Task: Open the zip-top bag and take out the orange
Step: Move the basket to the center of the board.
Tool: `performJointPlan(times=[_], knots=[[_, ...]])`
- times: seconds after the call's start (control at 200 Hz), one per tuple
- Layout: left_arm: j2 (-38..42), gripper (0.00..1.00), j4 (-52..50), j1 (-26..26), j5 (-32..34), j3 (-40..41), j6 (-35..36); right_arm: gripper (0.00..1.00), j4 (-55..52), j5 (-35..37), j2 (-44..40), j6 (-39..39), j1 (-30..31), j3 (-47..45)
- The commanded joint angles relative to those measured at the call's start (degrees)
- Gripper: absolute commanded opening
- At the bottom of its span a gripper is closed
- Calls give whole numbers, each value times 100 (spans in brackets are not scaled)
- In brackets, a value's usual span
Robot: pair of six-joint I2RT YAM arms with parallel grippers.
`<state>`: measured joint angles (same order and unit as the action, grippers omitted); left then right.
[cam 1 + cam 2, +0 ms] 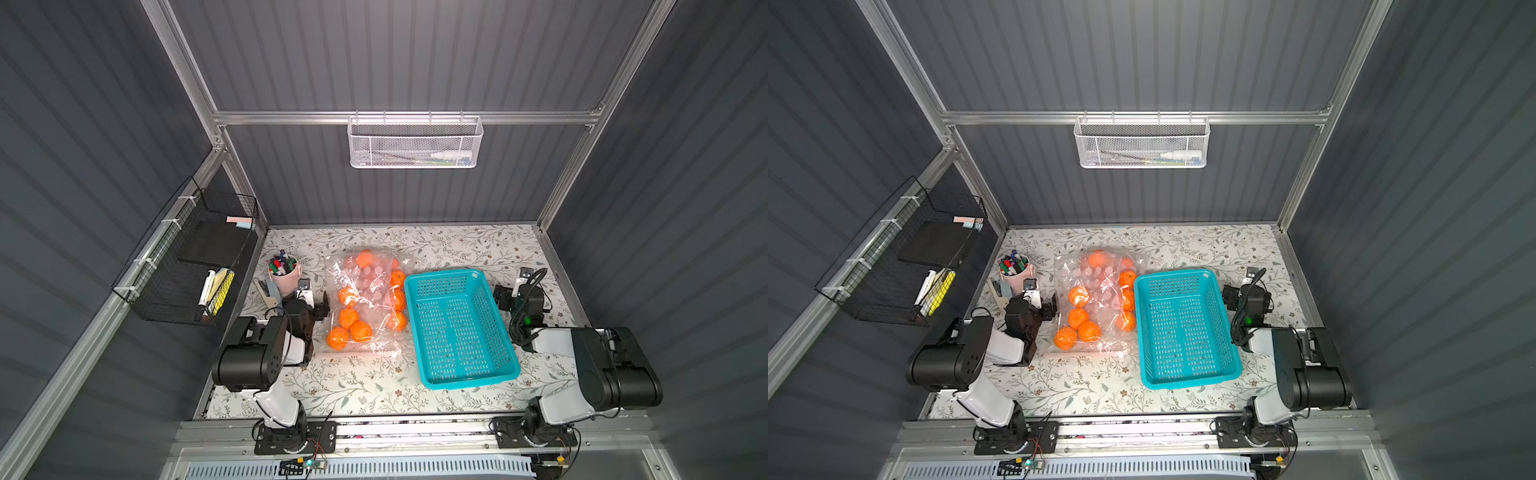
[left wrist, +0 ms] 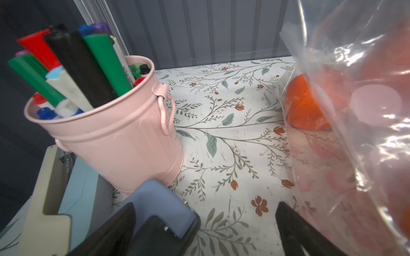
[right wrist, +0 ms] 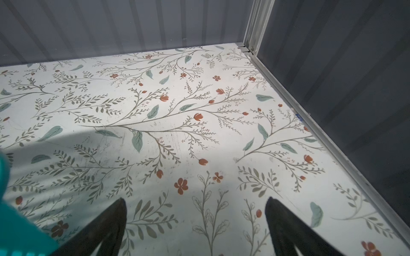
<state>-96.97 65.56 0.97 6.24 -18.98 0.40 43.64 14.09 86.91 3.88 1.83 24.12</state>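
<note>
Clear plastic zip-top bag (image 1: 368, 305) with pink dots lies flat on floral surface (image 1: 374, 390), just beside left pincer (image 2: 206, 232) on its right, long axis running the way that pincer points, toward back wall (image 2: 210, 33). Several oranges (image 1: 348, 318) inside. Left pincer spread wide, holding nothing; right pincer (image 3: 195, 226) likewise wide and empty, teal basket (image 1: 440, 275) between it and bag. Left of left pincer, pink bucket (image 2: 124, 141) of markers (image 2: 77, 66); marker print unreadable

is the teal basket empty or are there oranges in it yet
Empty. The basket shows a bare mesh floor in both top views; the oranges all lie in the bag beside it.
</note>
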Motion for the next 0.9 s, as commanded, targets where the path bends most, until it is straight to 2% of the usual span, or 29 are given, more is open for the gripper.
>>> performJointPlan(times=[0.0,0.72,0.805,0.85,0.895], knots=[[-42,99,-44,43,51,-80,-64,99,128,-6,-65,-19,23,-42],[-50,100,-9,43,-19,-80,-65,99,128,-16,-33,-19,3,-13],[-29,100,-9,43,160,-38,-74,99,136,-24,-42,-19,2,-29],[16,99,66,28,513,-31,-21,99,157,-27,-77,-16,6,-59],[284,99,-484,-24,588,-169,-30,99,342,133,-138,-34,9,-103]])
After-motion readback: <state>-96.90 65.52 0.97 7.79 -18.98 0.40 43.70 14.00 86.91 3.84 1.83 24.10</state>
